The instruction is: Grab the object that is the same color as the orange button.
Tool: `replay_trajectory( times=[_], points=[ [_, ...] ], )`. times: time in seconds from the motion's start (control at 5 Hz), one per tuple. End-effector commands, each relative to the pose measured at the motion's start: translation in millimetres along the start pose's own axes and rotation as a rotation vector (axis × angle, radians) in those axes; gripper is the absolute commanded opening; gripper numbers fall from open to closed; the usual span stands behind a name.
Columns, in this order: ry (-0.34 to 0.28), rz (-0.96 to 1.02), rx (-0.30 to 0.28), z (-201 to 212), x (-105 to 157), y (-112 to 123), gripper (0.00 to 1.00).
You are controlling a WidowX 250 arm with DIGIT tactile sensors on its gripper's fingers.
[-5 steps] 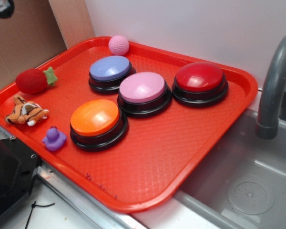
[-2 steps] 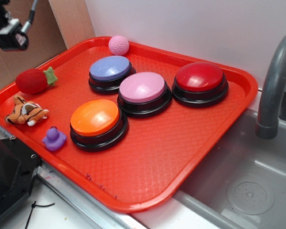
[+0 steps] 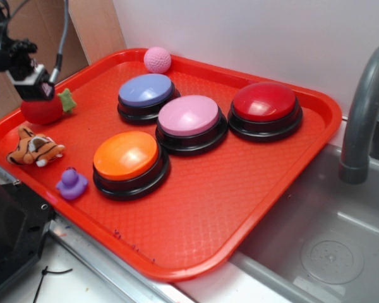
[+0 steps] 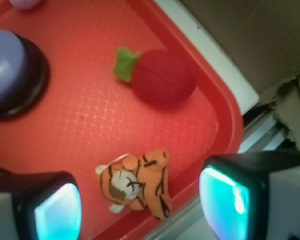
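Note:
The small plush tiger (image 3: 34, 150), orange with black stripes, lies on the red tray (image 3: 240, 189) at its left edge. In the wrist view the tiger (image 4: 140, 182) lies between and below my two fingers, close to the tray rim. The orange button (image 3: 126, 159) stands right of the tiger. My gripper (image 3: 31, 85) hangs high above the tray's left side, over the red strawberry (image 3: 43, 108). Its jaws are wide apart and hold nothing; the gripper (image 4: 140, 210) has glowing pads.
A purple duck (image 3: 71, 184) sits in front of the tiger. Blue (image 3: 145, 95), pink (image 3: 189, 120) and red (image 3: 265, 107) buttons and a pink ball (image 3: 157, 59) are on the tray. A grey faucet (image 3: 363, 113) and sink (image 3: 328, 252) are at the right.
My gripper has come down and to the right from the top left corner, now reaching over the strawberry. The tiger and the other things have not moved.

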State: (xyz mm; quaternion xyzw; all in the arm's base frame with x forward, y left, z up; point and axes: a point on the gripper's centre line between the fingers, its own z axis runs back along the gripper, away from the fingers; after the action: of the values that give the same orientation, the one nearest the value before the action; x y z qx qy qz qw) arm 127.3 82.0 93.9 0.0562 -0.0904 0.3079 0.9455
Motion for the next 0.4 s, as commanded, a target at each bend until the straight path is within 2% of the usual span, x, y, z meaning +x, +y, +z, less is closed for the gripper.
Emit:
replay_trajectory(
  times=[0.0, 0.2],
  points=[
    [-0.019, 0.054, -0.006, -32, -7, 7, 1.0],
    [-0.023, 0.074, -0.103, -56, -14, 5, 1.0]
  ],
)
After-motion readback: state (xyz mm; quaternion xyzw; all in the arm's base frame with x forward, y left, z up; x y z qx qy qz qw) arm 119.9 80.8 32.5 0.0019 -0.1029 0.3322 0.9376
